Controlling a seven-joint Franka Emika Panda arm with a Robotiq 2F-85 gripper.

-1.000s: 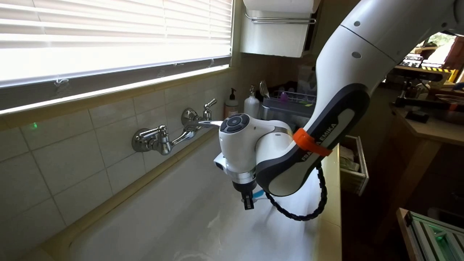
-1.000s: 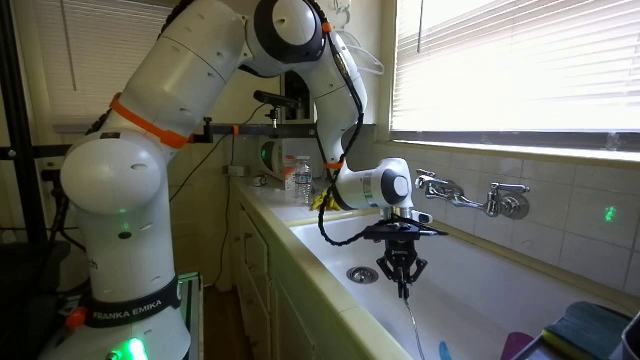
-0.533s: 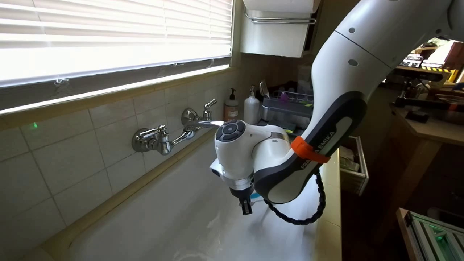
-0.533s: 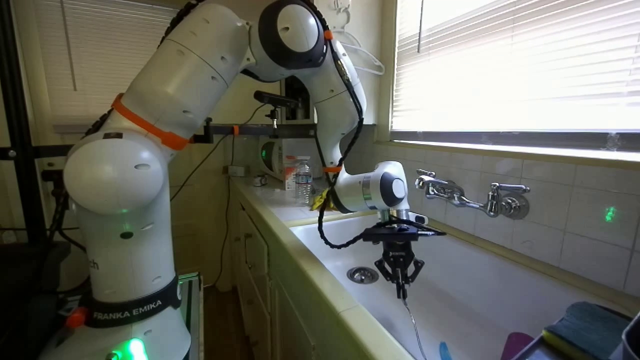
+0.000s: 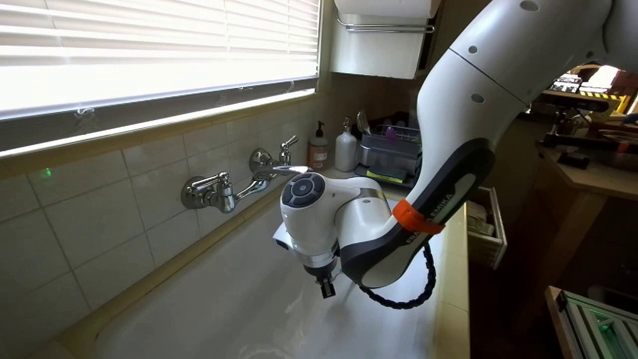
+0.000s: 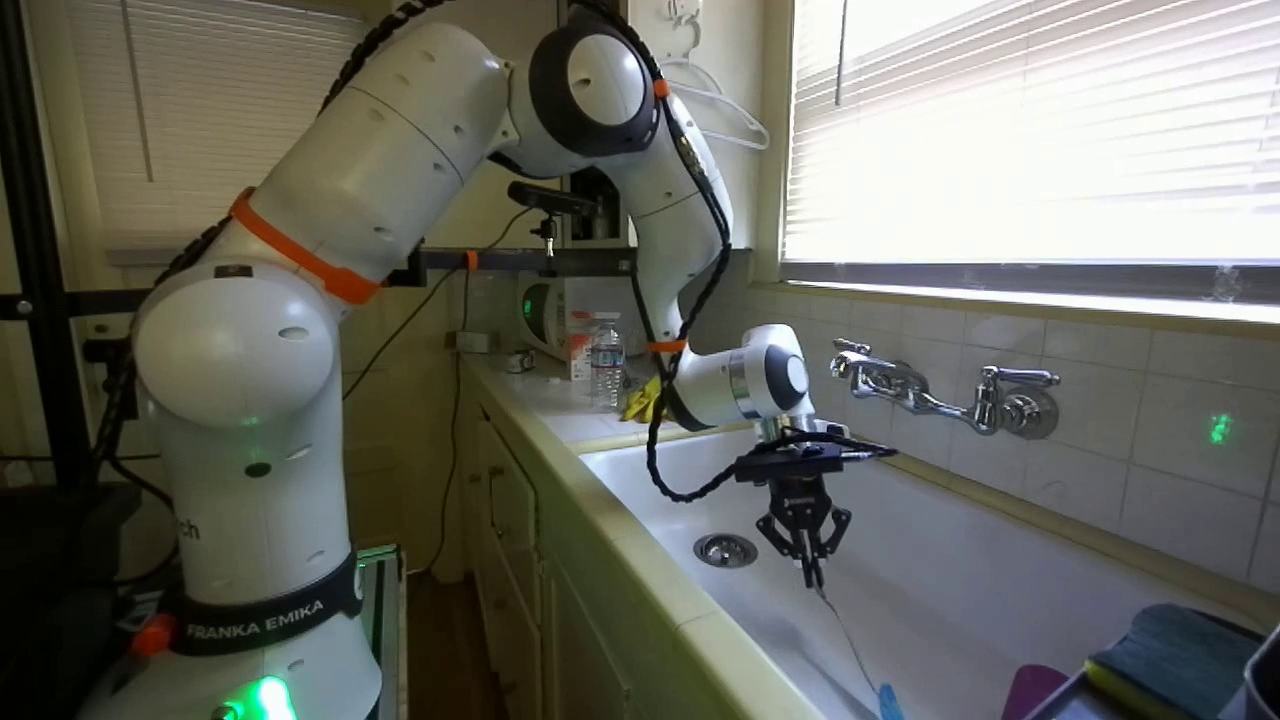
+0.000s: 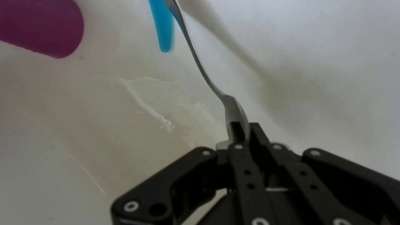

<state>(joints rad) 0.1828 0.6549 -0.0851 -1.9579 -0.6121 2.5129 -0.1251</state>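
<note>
Gripper (image 7: 246, 127): pinching metal spoon (image 7: 216, 89) by bowl | handle overlaps blue utensil (image 7: 161, 26), wrist view | purple cup (image 7: 43, 26) nearby | white sink (image 6: 960, 560) below

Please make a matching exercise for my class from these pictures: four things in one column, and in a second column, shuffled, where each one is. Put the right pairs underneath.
Things
1. Metal utensil
2. Faucet
3. Drain
4. Water bottle

Places
A. Standing on the counter
B. Gripped between the fingers
C. Mounted on the tiled wall
D. Set into the floor of the sink

Right pairs: 1-B, 2-C, 3-D, 4-A
</note>
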